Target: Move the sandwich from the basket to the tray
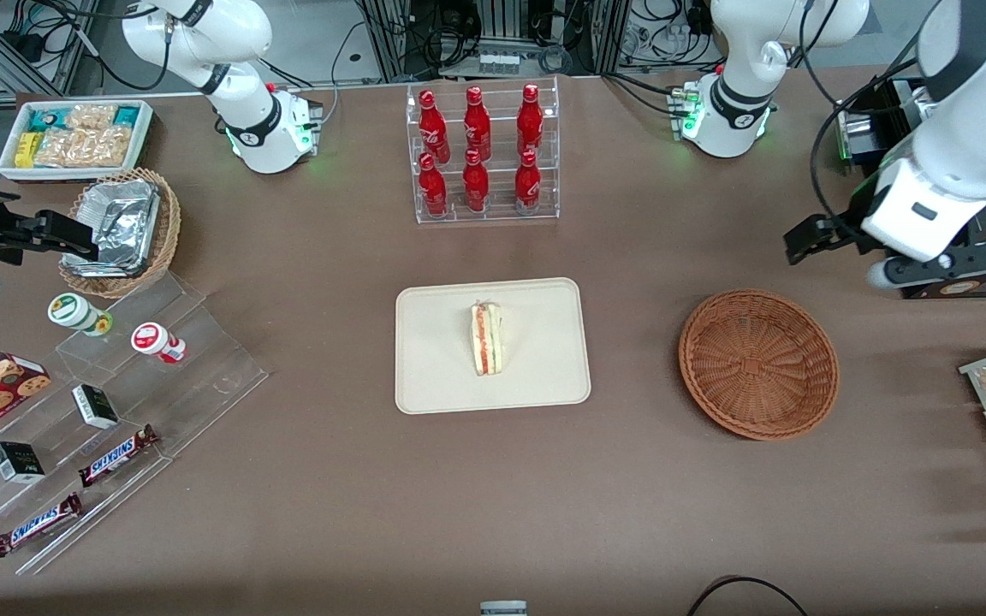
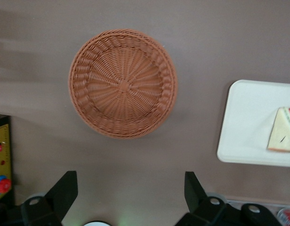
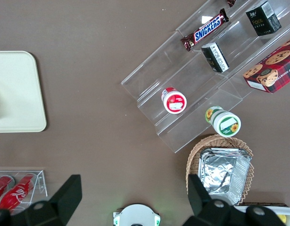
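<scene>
Sandwich (image 1: 486,339) lies on the tray (image 1: 433,376), cut edge up, near its middle. My gripper (image 2: 130,193) hangs high with fingers (image 2: 64,190) spread wide, holding nothing. My wrist camera looks straight into the bare basket (image 2: 122,84); the front camera shows it well apart from the tray, toward my end of the table (image 1: 493,505).

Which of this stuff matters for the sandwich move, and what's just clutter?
Job: triangular white-bread sandwich, lying on the cream rectangular tray; empty reddish-brown wicker basket; left claw, open above the table beside the basket.

Clutter: red bottles in clear rack; Snickers bars; foil-lined wicker basket.
</scene>
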### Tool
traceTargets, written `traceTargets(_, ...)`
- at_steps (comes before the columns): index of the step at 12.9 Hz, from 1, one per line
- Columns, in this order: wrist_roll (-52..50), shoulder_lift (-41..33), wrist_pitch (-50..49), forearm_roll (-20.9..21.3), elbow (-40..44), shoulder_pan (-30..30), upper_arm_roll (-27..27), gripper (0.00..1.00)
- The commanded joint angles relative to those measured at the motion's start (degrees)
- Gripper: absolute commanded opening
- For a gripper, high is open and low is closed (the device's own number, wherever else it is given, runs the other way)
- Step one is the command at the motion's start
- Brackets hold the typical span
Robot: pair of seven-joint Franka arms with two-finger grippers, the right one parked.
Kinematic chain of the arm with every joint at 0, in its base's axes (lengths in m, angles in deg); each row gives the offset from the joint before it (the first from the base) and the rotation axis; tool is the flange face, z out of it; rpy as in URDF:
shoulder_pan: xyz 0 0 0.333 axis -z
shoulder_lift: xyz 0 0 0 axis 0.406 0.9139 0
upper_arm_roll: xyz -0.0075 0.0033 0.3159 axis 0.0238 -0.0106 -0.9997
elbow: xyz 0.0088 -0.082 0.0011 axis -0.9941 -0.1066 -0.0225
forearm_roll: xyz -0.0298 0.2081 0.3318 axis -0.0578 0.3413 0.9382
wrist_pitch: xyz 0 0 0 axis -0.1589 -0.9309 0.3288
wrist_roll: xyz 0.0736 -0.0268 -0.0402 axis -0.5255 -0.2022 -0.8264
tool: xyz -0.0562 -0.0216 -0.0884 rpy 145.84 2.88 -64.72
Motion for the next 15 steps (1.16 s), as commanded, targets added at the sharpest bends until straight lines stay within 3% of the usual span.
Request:
traceTargets(1, 3.75, -4.2, -0.06, 0.41, -3.12, -2.46, 0.64, 1.0)
traceTargets(4, 4.19, -3.25, -0.24, 2.34, -0.85, -3.17, -0.32, 1.0)
traceTargets(9, 6.28, 4.66, -0.5, 2.79, 9.87, -3.17, -0.32, 1.0)
traceTargets(11, 11.12, 5.11, 0.02, 2.79, 10.77, -3.17, -0.32, 1.0)
traceTargets(15, 10.61, 7.21, 0.29, 2.88, 12.69, -3.08, -0.23, 1.0)
